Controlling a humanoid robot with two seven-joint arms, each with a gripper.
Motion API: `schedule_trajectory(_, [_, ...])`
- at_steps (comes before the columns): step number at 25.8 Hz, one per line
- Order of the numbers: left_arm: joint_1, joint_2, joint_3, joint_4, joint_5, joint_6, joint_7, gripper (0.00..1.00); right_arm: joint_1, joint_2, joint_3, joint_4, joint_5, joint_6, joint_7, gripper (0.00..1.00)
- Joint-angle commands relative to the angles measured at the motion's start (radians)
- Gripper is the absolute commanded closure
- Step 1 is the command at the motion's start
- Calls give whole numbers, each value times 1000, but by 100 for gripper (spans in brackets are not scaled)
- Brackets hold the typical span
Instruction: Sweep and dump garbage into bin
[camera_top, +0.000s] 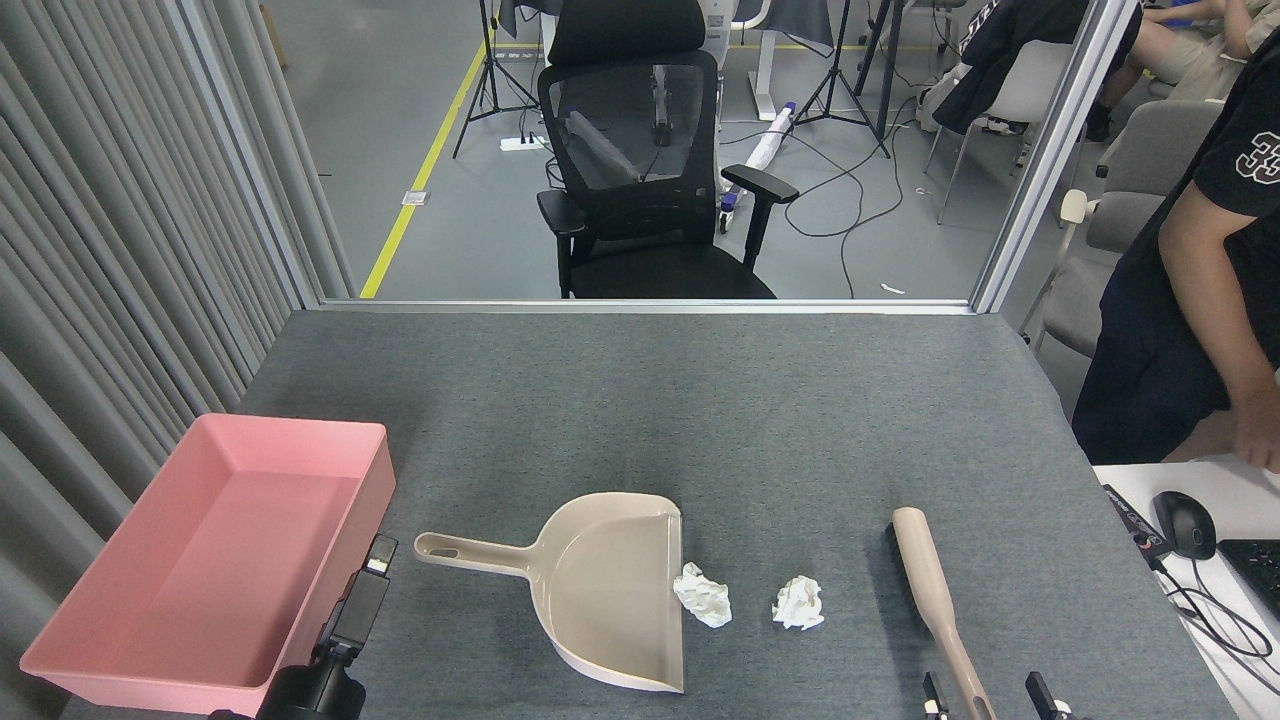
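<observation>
Grey felt worktop (700, 420). Right claw (990, 695), fingers apart, straddles brush (925, 580) handle (ungripped). Left claw (372, 565) state unclear, near dustpan (600, 590) handle's 9 o'clock. Step: tool pickup. Next: close on brush.

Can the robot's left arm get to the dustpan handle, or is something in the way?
Probably yes. The left tool sits just left of the dustpan handle, with only bare table between them. The bin stays off to its left.

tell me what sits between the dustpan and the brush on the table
In the head view, two crumpled tissue balls: one touching the dustpan at its open edge, the other on bare mat, apart from the brush.
</observation>
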Motion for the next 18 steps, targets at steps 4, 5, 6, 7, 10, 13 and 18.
schedule_trajectory(4, [-4, -9, -1, 19, 2, -4, 7, 1, 1, 0, 1, 31, -2, -2, -6, 2])
schedule_trajectory(5, [-4, -9, -2, 19, 2, -4, 6, 1, 1, 0, 1, 31, -2, -2, -8, 2])
schedule_trajectory(6, [-4, -9, -2, 20, 2, -4, 6, 1, 1, 0, 1, 31, -2, -1, -8, 2])
schedule_trajectory(7, [-4, -9, -2, 20, 2, -4, 6, 1, 1, 2, 2, 33, -2, -2, -8, 2])
schedule_trajectory(10, [-2, -7, -2, 20, 1, -4, 6, 1, 1, 0, 2, 40, -4, -1, -8, 2])
schedule_trajectory(13, [-2, -7, -4, 20, 1, -4, 6, 1, -3, 2, 2, 47, -4, -2, -8, 2])
schedule_trajectory(18, [-2, -7, -4, 23, 1, -4, 6, 1, -3, 3, -2, 54, -4, 5, -12, 2])
